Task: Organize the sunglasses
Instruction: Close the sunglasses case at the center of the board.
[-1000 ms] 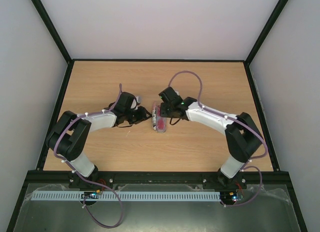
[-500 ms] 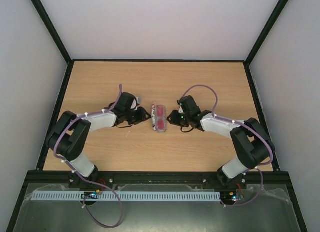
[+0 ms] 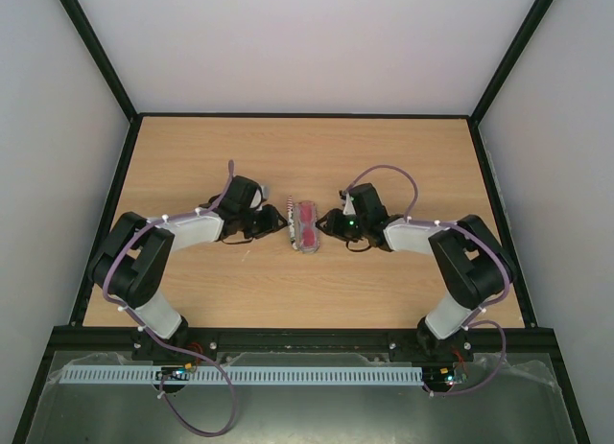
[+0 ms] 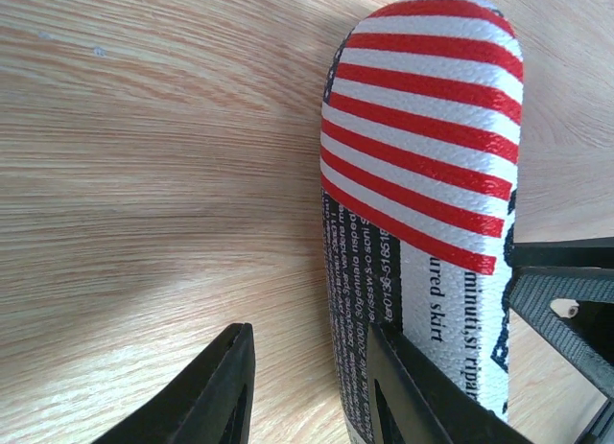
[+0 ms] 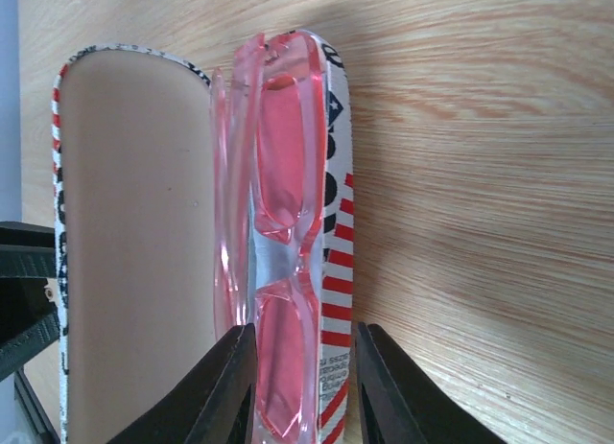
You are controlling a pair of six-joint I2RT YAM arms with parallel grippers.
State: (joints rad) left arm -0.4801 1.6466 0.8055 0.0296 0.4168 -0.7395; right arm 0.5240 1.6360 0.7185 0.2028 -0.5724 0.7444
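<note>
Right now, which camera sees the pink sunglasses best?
The right wrist view: the sunglasses fill the middle, lying in the open flag case, pink lenses clear. The top view shows them only as a small red patch. The left wrist view shows just the case's striped outside, no glasses.

The left arm (image 3: 187, 231) and right arm (image 3: 414, 235) share black joints, white shells and purple cables (image 3: 386, 168).
</note>
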